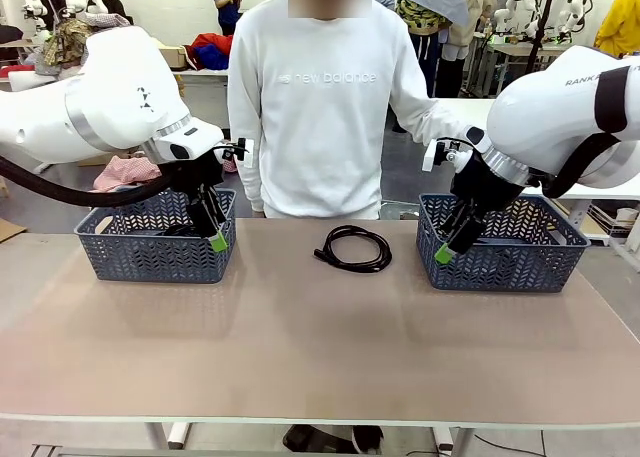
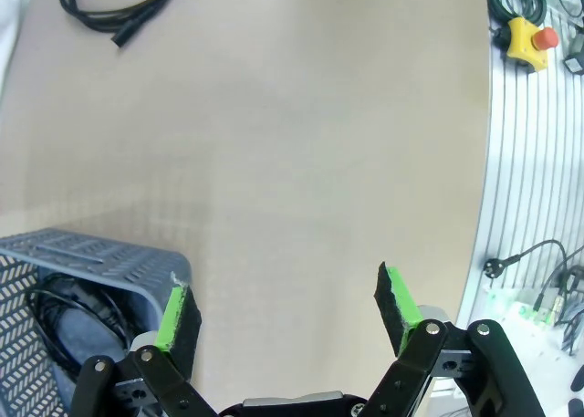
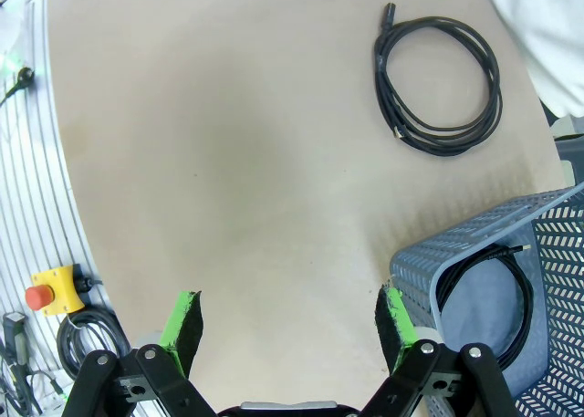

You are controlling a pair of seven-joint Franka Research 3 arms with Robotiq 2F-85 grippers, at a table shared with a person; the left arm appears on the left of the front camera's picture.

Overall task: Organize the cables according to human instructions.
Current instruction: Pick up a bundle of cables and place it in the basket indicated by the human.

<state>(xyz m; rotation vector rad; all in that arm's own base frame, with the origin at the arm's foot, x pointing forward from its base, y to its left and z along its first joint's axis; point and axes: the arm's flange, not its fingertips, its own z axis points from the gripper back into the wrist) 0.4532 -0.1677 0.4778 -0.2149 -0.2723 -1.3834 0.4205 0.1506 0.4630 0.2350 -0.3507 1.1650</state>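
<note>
A coiled black cable [image 1: 353,248] lies on the table at the far middle, in front of the person; it is seen as a cable loop [image 3: 441,82] in the right wrist view and a cable loop [image 2: 116,2] at the top left of the left wrist view. Another cable [image 2: 75,309] lies inside the left basket [image 1: 157,235]. A further cable [image 3: 486,292] lies in the right basket [image 1: 512,242]. My left gripper [image 1: 213,235] hangs open at the left basket's near right corner, holding nothing. My right gripper [image 1: 448,247] hangs open at the right basket's near left corner, also bare.
The person [image 1: 320,107] in a white sweatshirt stands at the far edge, between the baskets, one arm down, the other reaching out toward my right arm. Bare tan tabletop [image 1: 320,347] fills the near half. Beyond the table edge sit a yellow stop button [image 2: 529,39] and loose plugs on a ribbed frame.
</note>
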